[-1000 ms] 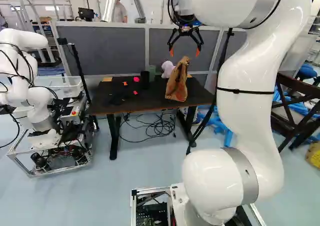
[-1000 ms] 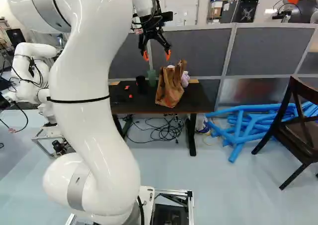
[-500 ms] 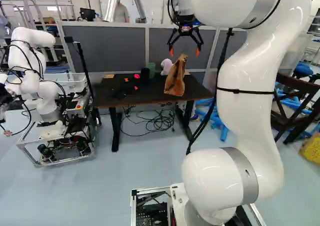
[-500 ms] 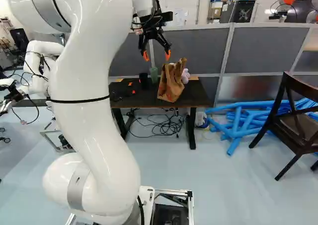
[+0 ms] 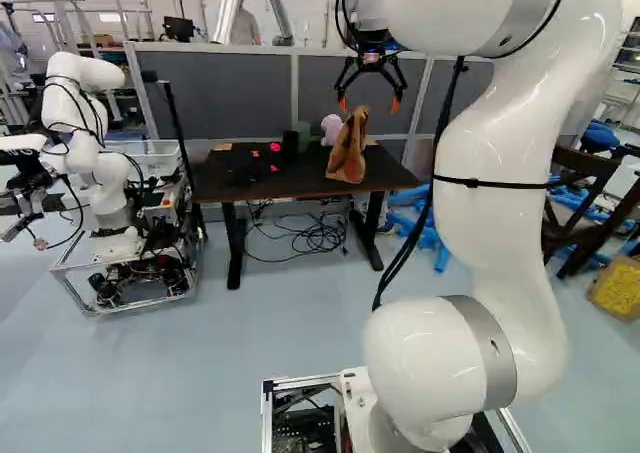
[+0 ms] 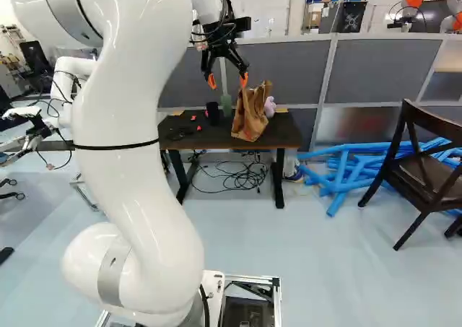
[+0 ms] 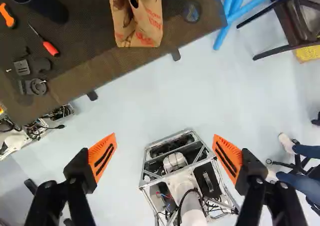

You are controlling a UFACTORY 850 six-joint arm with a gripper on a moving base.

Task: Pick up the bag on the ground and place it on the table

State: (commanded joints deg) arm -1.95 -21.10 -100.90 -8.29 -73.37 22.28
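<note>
At the far left I saw another robot (image 5: 100,71), a white arm standing on a metal frame (image 5: 130,303). Next to it rose a thin black stand (image 5: 178,123). Then came the table (image 5: 300,180), dark on top, in front of a grey partition (image 5: 220,93), and a tangle of black cables (image 5: 318,235) was lying on the floor beneath it. On its left part lay a screwdriver (image 7: 50,48) with a red handle. Further to the right there stood a black cup (image 6: 212,112), just beside it a green container (image 6: 227,105), and after these a pale purple toy (image 5: 331,128).

The brown paper bag (image 5: 346,158) was on the table too, near its right end, standing upright with a crumpled top. The claw (image 5: 369,103) was hanging in the air, released, with its two orange pads (image 7: 102,156) wide apart from each other. In the wrist view the bag stood ahead of the claw, well apart from the fingers, and below the claw was the floor.

To the right of this rose the big white arm (image 5: 495,233) that carried the claw. Beyond the table lay a pile of blue tubes (image 6: 326,154), then a dark wooden chair (image 6: 433,181), and at the right edge of the left base view a yellow object (image 5: 617,291).
</note>
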